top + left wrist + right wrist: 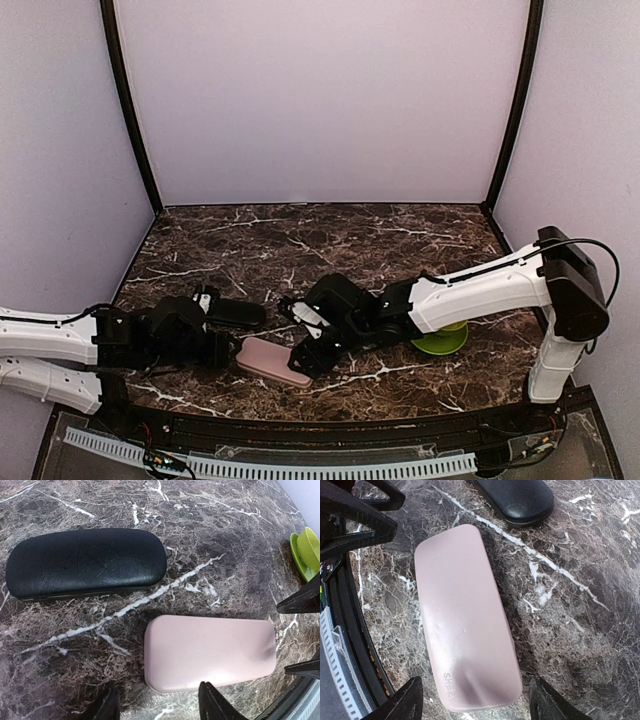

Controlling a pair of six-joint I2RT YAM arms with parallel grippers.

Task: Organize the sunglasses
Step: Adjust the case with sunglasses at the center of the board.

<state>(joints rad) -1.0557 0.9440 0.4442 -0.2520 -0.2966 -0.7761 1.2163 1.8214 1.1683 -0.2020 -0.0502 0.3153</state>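
The sunglasses are out of view; only two closed hard cases show. A pink case (272, 362) (210, 652) (462, 610) lies flat on the marble between both grippers. A black case (232, 313) (85, 562) (520, 497) lies just behind it, to the left. My left gripper (215, 345) (159, 702) is open at the pink case's left end, nothing gripped. My right gripper (305, 355) (477, 702) is open at the case's right end. Its fingers (407, 702) stand on either side of that end with gaps, not touching it.
A lime green dish with a cup (440, 340) (305, 552) sits under the right arm's forearm. The table's near edge with a black rail (350, 630) runs close along the pink case. Purple walls enclose the marble table (320, 240).
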